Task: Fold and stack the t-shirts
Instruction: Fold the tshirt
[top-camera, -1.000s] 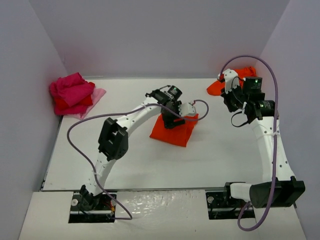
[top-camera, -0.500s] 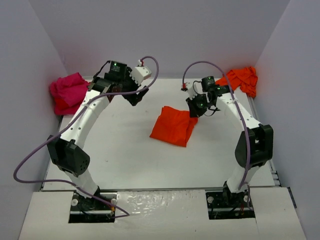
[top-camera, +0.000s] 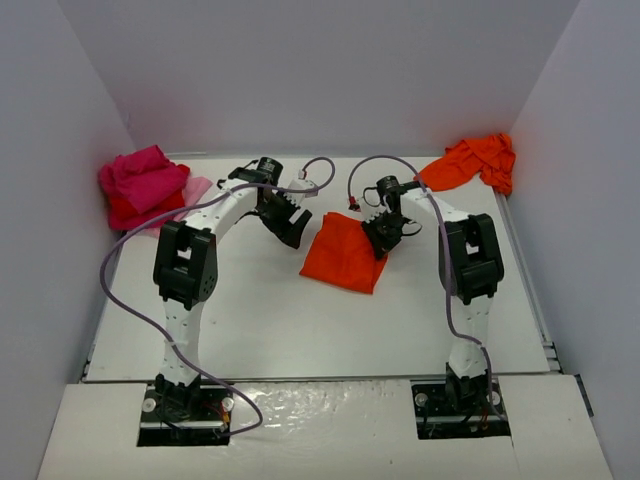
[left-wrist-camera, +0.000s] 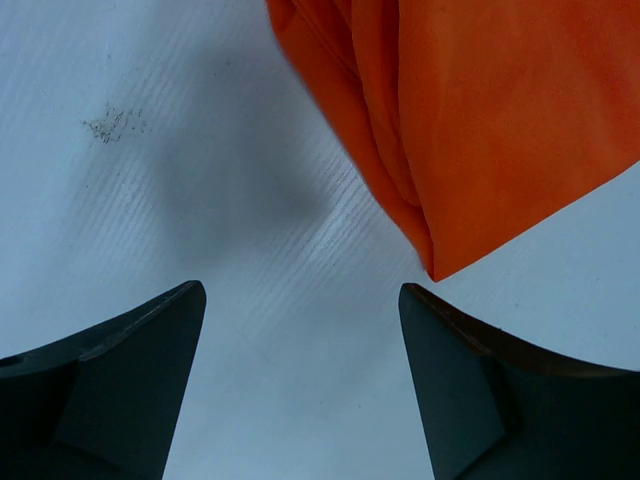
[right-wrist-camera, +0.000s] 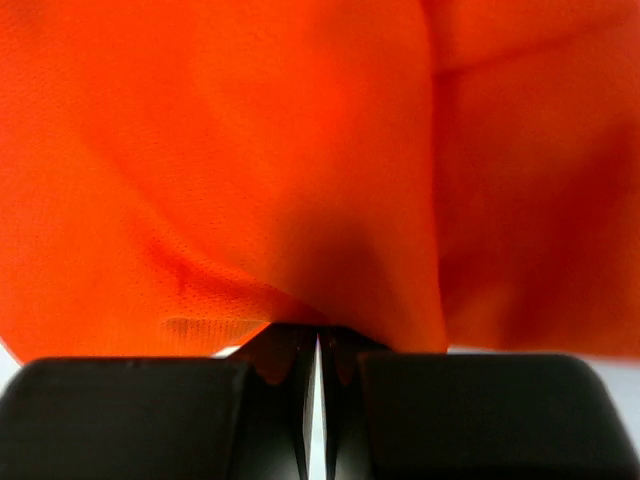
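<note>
Top external: a folded orange-red t-shirt (top-camera: 343, 258) is shown in the middle of the table (top-camera: 250, 320), between the left gripper (top-camera: 288, 225) and the right gripper (top-camera: 383, 232). A magenta, red and pink pile (top-camera: 145, 185) is seen far left, and a crumpled orange shirt (top-camera: 475, 160) far right.

Left wrist: the fingers (left-wrist-camera: 110, 380) are spread wide over bare table, with the folded shirt's corner just ahead.

Right wrist: the fingers (right-wrist-camera: 130, 415) are pressed together at the shirt's edge; whether cloth is pinched cannot be told.
</note>
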